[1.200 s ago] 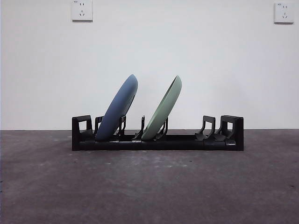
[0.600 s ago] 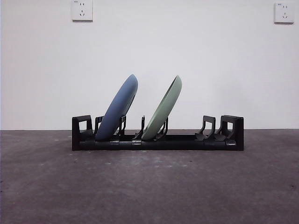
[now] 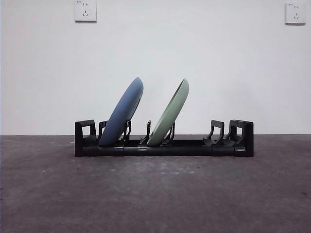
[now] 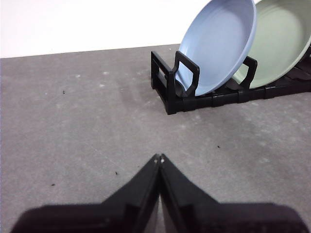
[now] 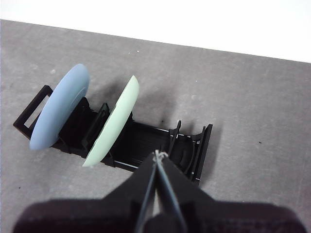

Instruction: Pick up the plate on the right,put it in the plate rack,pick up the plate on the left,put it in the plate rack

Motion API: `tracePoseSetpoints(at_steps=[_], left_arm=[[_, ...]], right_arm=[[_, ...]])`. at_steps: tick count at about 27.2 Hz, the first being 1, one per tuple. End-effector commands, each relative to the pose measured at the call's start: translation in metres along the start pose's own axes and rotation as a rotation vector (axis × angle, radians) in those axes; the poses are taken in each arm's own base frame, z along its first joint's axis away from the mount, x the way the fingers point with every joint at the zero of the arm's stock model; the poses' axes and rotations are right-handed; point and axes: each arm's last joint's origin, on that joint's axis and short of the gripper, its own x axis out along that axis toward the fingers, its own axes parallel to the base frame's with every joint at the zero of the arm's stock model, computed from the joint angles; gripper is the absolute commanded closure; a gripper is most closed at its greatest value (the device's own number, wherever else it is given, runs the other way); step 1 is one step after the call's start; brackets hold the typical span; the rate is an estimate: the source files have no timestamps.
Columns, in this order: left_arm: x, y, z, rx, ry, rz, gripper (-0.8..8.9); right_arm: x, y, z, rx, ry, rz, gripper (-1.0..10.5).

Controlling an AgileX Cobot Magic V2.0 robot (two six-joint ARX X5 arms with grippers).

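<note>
Table: a grey, mottled table top (image 3: 155, 194) is seen bare across the near ground of the front view, with the rack standing further back on it.

Left gripper: the left gripper (image 4: 159, 158) is held low over bare table, near the left end of the rack but apart from it; its two black jaws are pressed together at the tips and nothing is held.

Right gripper: the right gripper (image 5: 158, 154) is held above the right part of the rack, looking down on it; its jaws are closed tip to tip and nothing is gripped.

Plate rack: the long low black plastic plate rack (image 3: 164, 145) with upright prongs and taller block ends is set across the table, left to right.

Blue plate: a round blue plate (image 3: 124, 112) is stood on edge in the slots at the left end of the rack, tilted with its top to the right.

Green plate: a round pale green plate (image 3: 170, 112) is stood on edge just right of the blue one, near the rack's middle, tilted the same way; whether the two rims touch cannot be judged, though a gap is suggested in the front view.

Wall: a white wall (image 3: 218, 68) is seen behind the table, with two white sockets, one high on the left (image 3: 85, 10) and one high on the right (image 3: 295, 13).
</note>
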Motion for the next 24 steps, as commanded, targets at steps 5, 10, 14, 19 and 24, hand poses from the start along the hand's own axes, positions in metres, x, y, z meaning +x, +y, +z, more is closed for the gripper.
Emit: tracePoseSetpoints(at_steps=[5,10,14,19,24], left_arm=[[0.002,0.0,-0.004,-0.017,0.022,-0.005,8.17],[0.002,0.0,-0.004,-0.017,0.022,-0.005,8.17],[0.002,0.0,-0.004,-0.017,0.022,-0.005,8.17],[0.002,0.0,-0.004,-0.017,0.021,-0.005,8.17],[0.002,0.0,-0.004,-0.017,0.021,-0.005,8.17]], right_arm=[[-0.014,-0.006,0.0,-0.111,-0.014,-0.212,9.4],[-0.081,0.0,-0.003,-0.097,-0.173,-0.261,9.4],[-0.123,-0.004,-0.015,-0.063,-0.266,-0.33,9.4],[-0.135,-0.008,-0.042,-0.018,-0.359,-0.377,9.4],[-0.12,-0.01,-0.093,0.01,-0.468,-0.411,9.4]])
